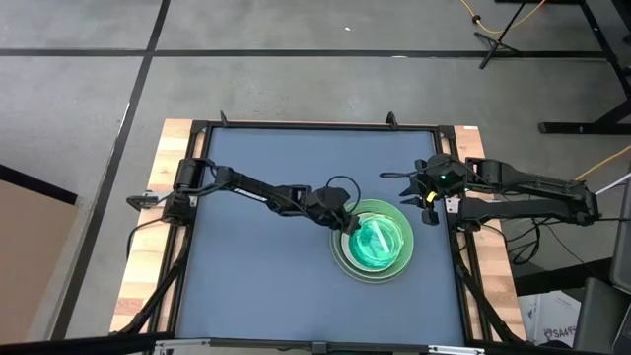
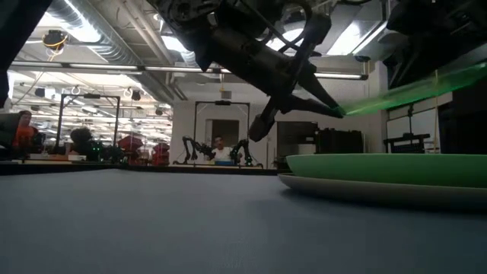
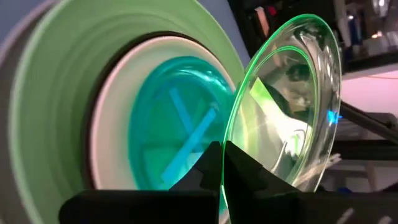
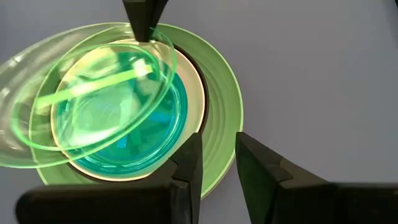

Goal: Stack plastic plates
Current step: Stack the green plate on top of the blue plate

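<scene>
High view shows basically everything parked right of centre on the table (image 1: 256, 197): a pile of plates (image 1: 373, 243) with a large light green plate (image 4: 217, 106) showing as the widest ring, a grey one peeking out under it in the low view, then a white rim and a translucent blue plate (image 4: 161, 134) nested inside.

The left gripper (image 1: 347, 221) is over the left edge of that pile, pinching the rim of a small translucent green plate (image 3: 292, 106). Its jaws are pressed onto the edge, with the plate held tilted above the stack, not yet lying flat. In the low view you can see it hanging in the upper right, clear of the pile underneath.

The right gripper (image 4: 214, 162) waits just off the upper right of the stack, holding nothing, with a gap between its fingers.

My take on how this thing handles: it looks thin, stiff and very light, and glossy enough to be slippery. A pinch on the rim is really the only place to grab it, since the middle is a smooth dish. With one edge pinched it's going to want to swing or slip, so I'd guess lowering it level before letting go matters, otherwise it could skate off the blue one.
</scene>
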